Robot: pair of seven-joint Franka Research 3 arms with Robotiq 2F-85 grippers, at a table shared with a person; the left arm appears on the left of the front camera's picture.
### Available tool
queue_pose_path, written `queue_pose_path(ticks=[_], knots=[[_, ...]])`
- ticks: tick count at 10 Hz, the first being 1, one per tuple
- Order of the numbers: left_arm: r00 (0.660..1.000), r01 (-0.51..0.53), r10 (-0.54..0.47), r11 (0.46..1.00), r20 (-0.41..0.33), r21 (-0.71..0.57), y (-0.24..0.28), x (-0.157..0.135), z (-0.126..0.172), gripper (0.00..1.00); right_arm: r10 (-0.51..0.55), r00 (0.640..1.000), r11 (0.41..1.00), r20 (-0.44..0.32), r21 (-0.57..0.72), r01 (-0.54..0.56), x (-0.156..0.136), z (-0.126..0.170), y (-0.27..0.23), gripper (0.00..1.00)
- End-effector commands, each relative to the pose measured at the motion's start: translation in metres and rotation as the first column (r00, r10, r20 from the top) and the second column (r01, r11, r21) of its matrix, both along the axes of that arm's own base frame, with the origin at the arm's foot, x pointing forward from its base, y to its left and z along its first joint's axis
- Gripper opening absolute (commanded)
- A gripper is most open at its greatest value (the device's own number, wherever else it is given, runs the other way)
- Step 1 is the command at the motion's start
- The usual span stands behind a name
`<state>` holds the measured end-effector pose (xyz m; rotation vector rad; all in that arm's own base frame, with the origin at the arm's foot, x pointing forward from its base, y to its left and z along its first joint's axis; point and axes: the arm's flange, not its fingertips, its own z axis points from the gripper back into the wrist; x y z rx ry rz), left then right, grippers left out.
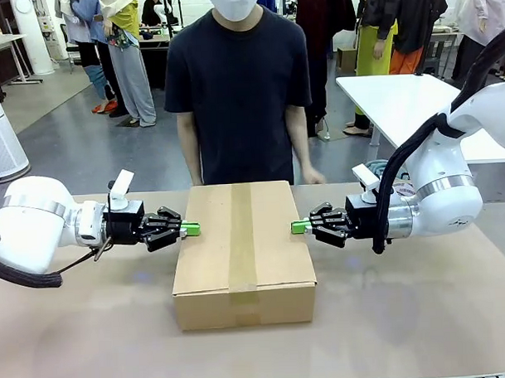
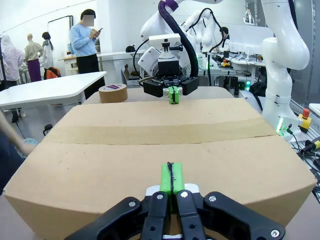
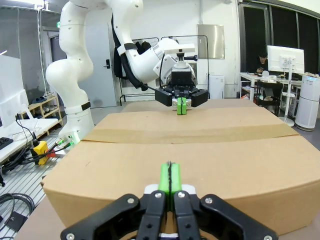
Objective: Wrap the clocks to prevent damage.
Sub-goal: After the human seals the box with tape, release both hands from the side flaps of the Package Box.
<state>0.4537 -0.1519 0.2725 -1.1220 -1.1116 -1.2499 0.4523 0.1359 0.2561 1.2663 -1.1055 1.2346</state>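
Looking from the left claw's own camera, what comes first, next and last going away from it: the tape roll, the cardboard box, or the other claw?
1. Box: right in front of the left claw.
2. Right claw: beyond the box's far edge, shut.
3. Tape roll: farther back, toward the picture's left.

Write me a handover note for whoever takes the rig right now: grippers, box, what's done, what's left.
Left gripper: shut, empty, tips at the left side of the cardboard box.
Right gripper: shut, empty, tips at the box's right side.
The box sits mid-table, flaps closed, a tape strip running along the top seam. Whether the tips actually touch the box walls cannot be told.
A tape roll sits on the table beyond the box in the left wrist view.
The person stands at the far side, one hand near the box's far right corner.
Done: box closed and taped. Clocks and wrapping are out of sight, so confirm the contents.
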Motion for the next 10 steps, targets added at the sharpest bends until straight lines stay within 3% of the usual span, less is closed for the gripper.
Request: queue_pose_path(ticks=[1, 4, 6, 10], knots=[[0.999, 0.001, -0.007, 0.991, 0.047, 0.133, 0.007, -0.001, 0.039, 0.00, -0.010, 1.000, 0.992, -0.020, -0.128, 0.008, -0.010, 0.036, 0.001, 0.01], [0.996, -0.063, 0.037, 0.931, 0.079, 0.360, 0.027, -0.017, 0.128, 0.00, -0.101, 0.995, 0.890, -0.026, -0.449, 0.078, -0.050, 0.136, 0.007, 0.01], [0.996, -0.070, 0.030, 0.861, 0.087, 0.503, 0.045, -0.041, 0.188, 0.00, -0.207, 0.978, 0.769, -0.012, -0.620, 0.155, -0.084, 0.195, 0.005, 0.01], [0.985, -0.166, 0.099, 0.737, 0.138, 0.656, 0.076, -0.083, 0.248, 0.00, -0.315, 0.949, 0.590, 0.003, -0.783, 0.198, -0.135, 0.246, 0.008, 0.01]])
